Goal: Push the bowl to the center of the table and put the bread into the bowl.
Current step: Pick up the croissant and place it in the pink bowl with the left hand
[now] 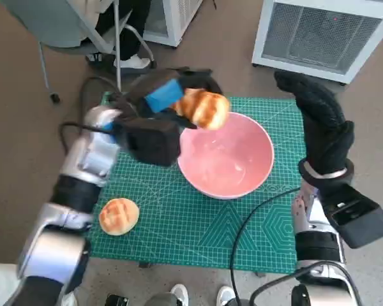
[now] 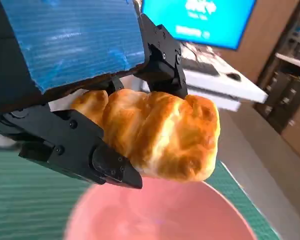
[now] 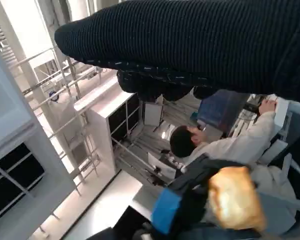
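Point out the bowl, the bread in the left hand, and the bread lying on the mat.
bowl (image 1: 258,172), head view, pink inner wall near the rim.
held bread (image 1: 205,108), head view, middle of its golden crust.
loose bread (image 1: 119,215), head view, top of the bun.

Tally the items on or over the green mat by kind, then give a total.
Bread: 2, one held by the left hand over the bowl, one lying on the mat
Pink bowl: 1
Total: 3
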Available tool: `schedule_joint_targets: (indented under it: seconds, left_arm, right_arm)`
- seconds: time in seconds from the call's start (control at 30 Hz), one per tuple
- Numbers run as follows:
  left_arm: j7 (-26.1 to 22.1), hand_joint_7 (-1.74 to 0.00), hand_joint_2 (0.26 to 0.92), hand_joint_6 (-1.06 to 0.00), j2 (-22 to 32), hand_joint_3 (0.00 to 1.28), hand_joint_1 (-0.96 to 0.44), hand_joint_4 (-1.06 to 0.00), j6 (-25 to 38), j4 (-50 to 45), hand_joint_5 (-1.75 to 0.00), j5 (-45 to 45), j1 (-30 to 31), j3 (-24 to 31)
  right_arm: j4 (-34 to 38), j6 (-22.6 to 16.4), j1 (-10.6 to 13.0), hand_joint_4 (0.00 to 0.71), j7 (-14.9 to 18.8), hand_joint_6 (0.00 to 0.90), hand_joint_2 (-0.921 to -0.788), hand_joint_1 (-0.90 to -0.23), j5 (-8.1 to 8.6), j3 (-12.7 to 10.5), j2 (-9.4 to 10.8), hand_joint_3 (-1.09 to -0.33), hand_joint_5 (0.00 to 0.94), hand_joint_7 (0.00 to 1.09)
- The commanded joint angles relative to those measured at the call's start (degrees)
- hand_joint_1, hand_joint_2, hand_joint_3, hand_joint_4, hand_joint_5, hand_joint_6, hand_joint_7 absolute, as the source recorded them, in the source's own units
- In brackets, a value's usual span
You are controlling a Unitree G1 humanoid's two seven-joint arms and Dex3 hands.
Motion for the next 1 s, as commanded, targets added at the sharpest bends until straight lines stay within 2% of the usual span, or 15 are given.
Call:
schedule_joint_targets:
  seconds: [0.03,0.2,0.23,0.27,0.3,0.33,0.37,0.4,0.47,0.57,0.7,1.0]
  left_arm:
    - [1.84,-1.19,0.920,-0.62,-2.03,0.06,0.00,-0.70,-3.49,6.42,-1.13,0.44,-2.09,-0.72]
    - [1.85,-1.21,0.921,-0.60,-3.94,0.08,0.00,-0.68,-4.48,10.73,-1.17,0.47,-2.56,-1.20]
    - [1.57,-1.22,0.921,-0.58,-4.26,0.10,0.00,-0.67,-4.13,11.21,-1.18,0.64,-2.51,-1.44]
    - [1.38,-1.27,0.921,-0.50,-4.48,0.14,0.00,-0.64,-3.92,11.59,-1.23,0.76,-2.49,-1.59]
    - [0.89,-1.29,0.921,-0.48,-4.65,0.16,0.00,-0.63,-3.41,11.81,-1.25,1.03,-2.43,-1.91]
    - [0.58,-1.10,0.921,-0.40,-4.76,0.21,0.12,-0.55,-3.11,12.00,-1.33,1.22,-2.42,-2.11]
    - [-0.03,-0.93,0.921,-0.37,-4.86,0.24,0.20,-0.50,-2.62,12.15,-1.39,1.48,-2.41,-2.43]
    - [-0.44,-0.83,0.910,-0.34,-4.92,0.23,0.14,-0.43,-2.30,12.26,-1.24,1.64,-2.41,-2.65]
    - [-1.80,-0.55,0.902,-0.26,-4.76,0.14,-0.04,-0.30,-1.59,12.05,-0.61,1.94,-2.19,-3.22]
    - [-3.84,-0.38,0.895,-0.16,-3.90,0.06,-0.18,-0.17,-1.07,10.55,-0.20,2.15,-1.64,-3.73]
    - [-5.18,-0.30,0.884,-0.09,-2.15,0.02,-0.30,-0.08,-1.71,7.17,-0.04,2.25,-0.44,-3.87]
    - [-7.21,-0.26,0.882,-0.06,4.49,0.01,-0.40,-0.04,-4.49,-7.74,0.00,-0.08,6.91,-1.65]
  right_arm:
    - [-0.09,0.44,1.57,0.410,0.04,0.320,-0.921,-0.618,-0.20,-0.19,-0.35,-0.818,0.000,0.21]
    - [-0.29,0.35,1.77,0.409,-0.07,0.319,-0.921,-0.622,-0.33,-0.36,-0.72,-0.816,0.000,0.21]
    - [-0.38,0.35,1.85,0.408,-0.13,0.319,-0.921,-0.624,-0.37,-0.39,-0.80,-0.816,0.000,0.21]
    - [-0.45,0.35,1.91,0.406,-0.18,0.318,-0.921,-0.625,-0.41,-0.41,-0.85,-0.815,0.000,0.21]
    - [-0.48,0.36,1.96,0.405,-0.19,0.318,-0.921,-0.626,-0.39,-0.45,-0.93,-0.815,0.000,0.21]
    - [-0.50,0.36,2.00,0.403,-0.19,0.317,-0.921,-0.627,-0.38,-0.47,-0.97,-0.814,0.000,0.21]
    - [-0.58,0.37,2.05,0.401,-0.27,0.317,-0.921,-0.627,-0.45,-0.48,-1.00,-0.813,0.000,0.21]
    - [-0.65,0.38,2.09,0.400,-0.34,0.317,-0.921,-0.628,-0.52,-0.48,-1.01,-0.813,0.000,0.21]
    - [-0.59,0.26,2.12,0.396,-0.50,0.317,-0.921,-0.628,-0.68,-0.54,-1.05,-0.813,0.000,0.21]
    - [-0.63,0.19,2.17,0.393,-0.67,0.317,-0.921,-0.629,-0.88,-0.56,-1.14,-0.813,0.000,0.21]
    - [-1.09,0.37,2.36,0.389,-1.01,0.315,-0.921,-0.629,-1.15,-0.48,-1.15,-0.812,0.000,0.21]
    - [-1.90,0.58,2.74,0.387,-1.98,0.312,-0.921,-0.627,-1.83,-0.14,-0.83,-0.812,0.000,0.20]
